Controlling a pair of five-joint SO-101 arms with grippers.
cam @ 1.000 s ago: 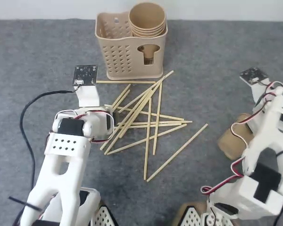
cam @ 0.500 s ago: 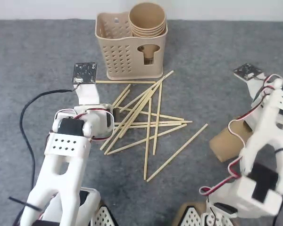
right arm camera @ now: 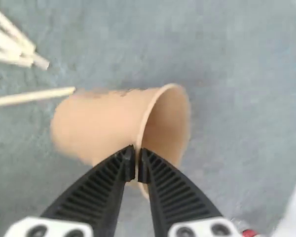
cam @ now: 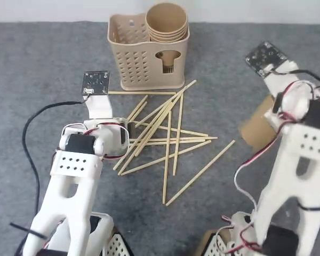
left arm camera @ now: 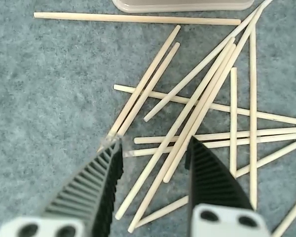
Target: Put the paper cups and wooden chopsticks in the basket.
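Pinching the rim of a paper cup (right arm camera: 103,123), the right pincer (right arm camera: 136,158) has its two black fingers drawn almost together, one on the inside of the cup's wall and one on the outside. The cup is held on its side with its open mouth turned toward the pincer. From the high view the same cup (cam: 254,127) is above the right of the grey worktop (cam: 42,64), partly hidden behind the right arm (cam: 304,154) and well apart from the basket (cam: 144,64); it is raised off the surface.

The left pincer (left arm camera: 155,148) hangs with its fingers spread apart and nothing between them, directly over the left edge of the wooden chopsticks (left arm camera: 200,101). These chopsticks (cam: 157,124) lie scattered and crossing one another in a loose heap on the worktop, just in front of the basket. One chopstick (cam: 141,93) lies flat along the basket's foot, and another (cam: 202,172) lies slanted at the heap's right side.

The basket stands upright at the back of the worktop, and a stack of paper cups (cam: 167,21) stands nested in its right-hand part, rims above the basket's wall.
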